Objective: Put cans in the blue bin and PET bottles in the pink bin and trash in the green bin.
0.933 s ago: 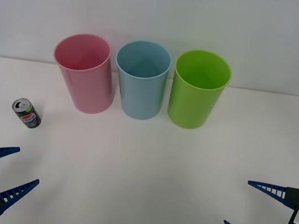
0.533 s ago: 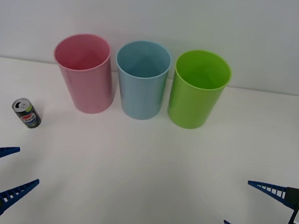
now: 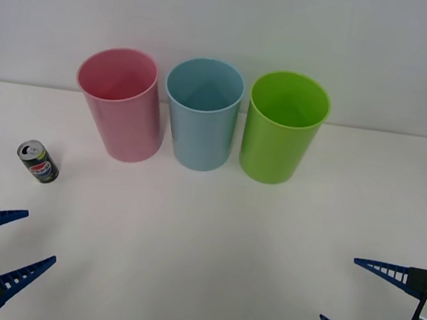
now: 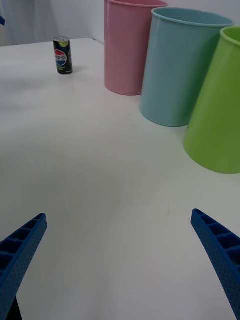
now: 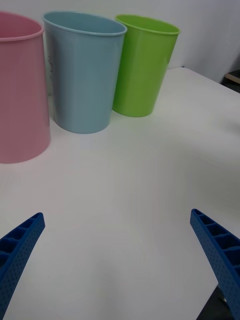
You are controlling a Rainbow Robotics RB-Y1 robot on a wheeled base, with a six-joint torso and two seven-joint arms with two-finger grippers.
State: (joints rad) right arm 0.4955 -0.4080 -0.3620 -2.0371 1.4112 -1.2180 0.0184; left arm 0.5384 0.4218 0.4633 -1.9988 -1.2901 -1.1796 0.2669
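A small dark can (image 3: 37,161) with a silver top and a round red-white-blue logo stands upright at the table's left; the right wrist view has the can (image 4: 63,55) far off. At the back stand the pink bin (image 3: 120,104), the blue bin (image 3: 202,113) and the green bin (image 3: 282,127) in a row, left to right. Near the front left corner my left gripper (image 3: 20,242) is open and holds nothing, a good way in front of the can. At the front right my right gripper (image 3: 358,297) is open too, with nothing between its fingers.
The white table (image 3: 202,238) runs back to a pale wall just behind the bins. All three bins stand close together, almost touching. In the wrist views the pink bin (image 5: 20,90), blue bin (image 5: 82,75) and green bin (image 5: 142,65) rise well ahead of the fingers.
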